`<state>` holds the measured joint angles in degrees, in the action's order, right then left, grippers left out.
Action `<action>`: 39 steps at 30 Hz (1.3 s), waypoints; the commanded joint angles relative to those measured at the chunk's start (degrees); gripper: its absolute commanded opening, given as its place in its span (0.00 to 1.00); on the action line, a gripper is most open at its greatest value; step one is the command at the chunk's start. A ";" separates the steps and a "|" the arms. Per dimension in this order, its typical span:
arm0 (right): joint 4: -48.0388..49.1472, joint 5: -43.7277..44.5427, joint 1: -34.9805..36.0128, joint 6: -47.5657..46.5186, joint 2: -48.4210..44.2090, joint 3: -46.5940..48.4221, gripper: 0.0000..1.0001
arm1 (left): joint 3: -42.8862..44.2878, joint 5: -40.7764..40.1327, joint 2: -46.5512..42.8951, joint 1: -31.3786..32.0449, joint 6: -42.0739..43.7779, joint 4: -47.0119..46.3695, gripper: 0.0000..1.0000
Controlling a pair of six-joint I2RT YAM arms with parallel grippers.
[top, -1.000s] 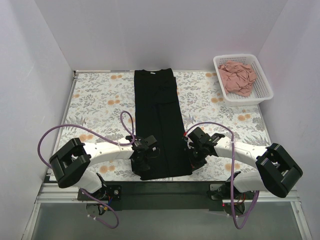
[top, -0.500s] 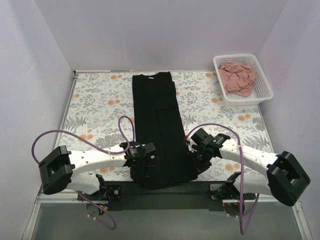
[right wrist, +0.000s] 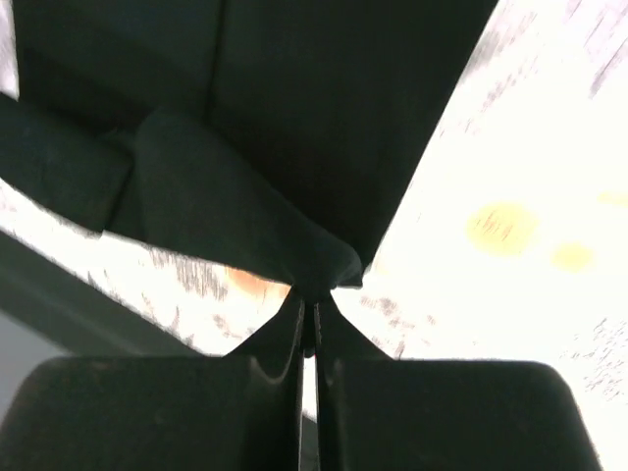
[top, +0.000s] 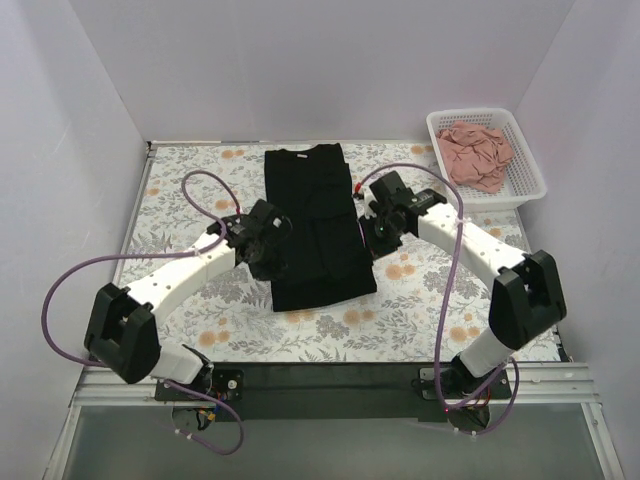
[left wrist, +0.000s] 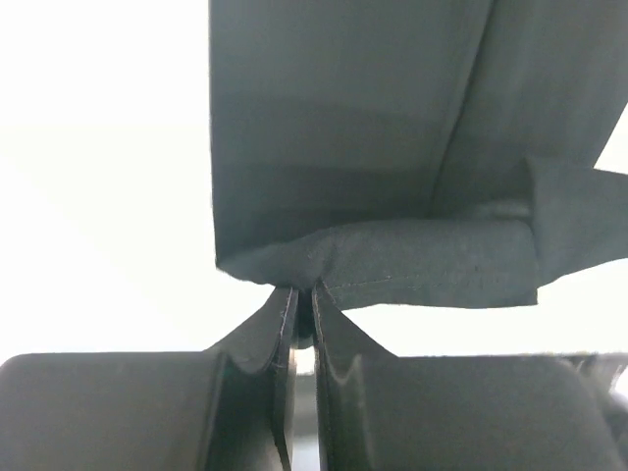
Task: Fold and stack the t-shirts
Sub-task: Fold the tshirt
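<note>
The black t-shirt (top: 312, 215) lies as a long narrow strip down the middle of the floral table, its near end lifted and doubled back over itself. My left gripper (top: 270, 245) is shut on the shirt's lower left corner; in the left wrist view (left wrist: 304, 291) the black hem (left wrist: 392, 260) is pinched between its jaws. My right gripper (top: 375, 232) is shut on the lower right corner, seen in the right wrist view (right wrist: 308, 304) with cloth (right wrist: 294, 128) bunched at the tips. The dusty-pink t-shirt (top: 476, 153) lies crumpled in the basket.
The white lattice basket (top: 528, 170) stands at the back right corner. White walls close the table on three sides. Purple cables loop from both arms over the floral tablecloth (top: 190, 190). A black rail runs along the near edge.
Both grippers have carried the shirt's near end from the front edge up and away towards the table's middle, doubling the strip over itself. The pink shirt has not moved.
</note>
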<state>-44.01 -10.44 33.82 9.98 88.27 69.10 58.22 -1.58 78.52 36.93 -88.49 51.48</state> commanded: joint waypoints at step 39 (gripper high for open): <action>22.65 4.10 -7.46 -3.47 26.45 20.47 0.30 | 14.65 -10.28 27.22 -15.66 19.85 -32.67 0.44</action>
<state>-24.51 -8.21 26.33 7.09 117.93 90.28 72.88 -10.44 109.23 21.52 -69.58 22.61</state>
